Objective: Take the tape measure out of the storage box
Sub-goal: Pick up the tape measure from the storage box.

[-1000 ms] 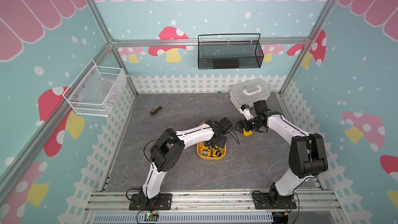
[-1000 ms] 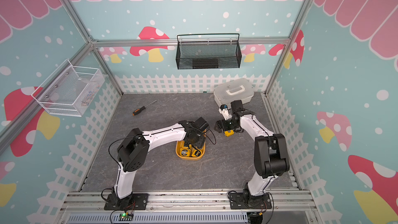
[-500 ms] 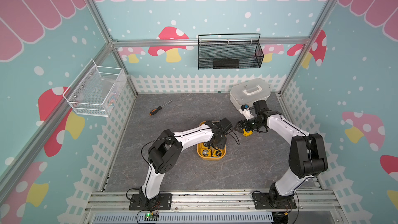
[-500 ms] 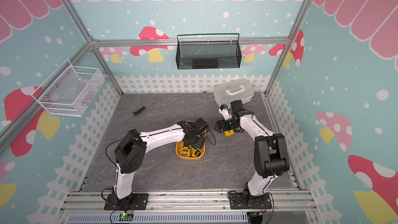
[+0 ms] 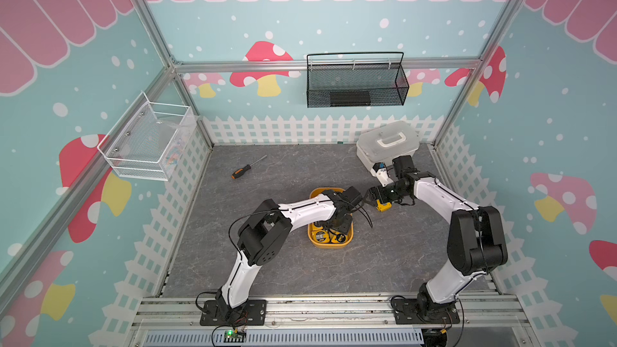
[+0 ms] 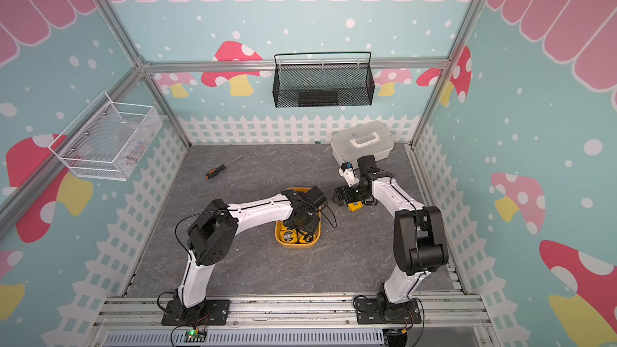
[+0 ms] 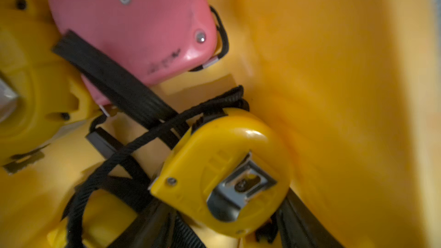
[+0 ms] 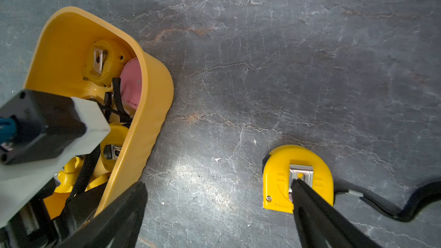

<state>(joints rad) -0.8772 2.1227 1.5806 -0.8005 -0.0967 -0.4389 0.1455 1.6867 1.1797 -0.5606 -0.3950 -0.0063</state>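
Tape measure [image 7: 222,175], yellow plastic with steel clip, lies inside the shallow yellow plastic storage box [image 5: 330,246], beside a pink tape measure [image 7: 133,27]. Left gripper [image 5: 338,226] is down in the box, fingers part open. Right gripper [image 8: 217,183] is wide open above a second yellow tape measure [image 8: 276,187] on the grey tabletop [image 8: 286,67].

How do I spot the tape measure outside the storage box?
On the grey table, find the yellow storage box, then look towards the right arm. That tape measure lies on bare tabletop, clip up, black strap trailing; the others sit inside the box.

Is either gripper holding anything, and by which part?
Right gripper: open, nothing held; a tape measure lies loose by one finger. Left gripper, down in the storage box: cannot tell.
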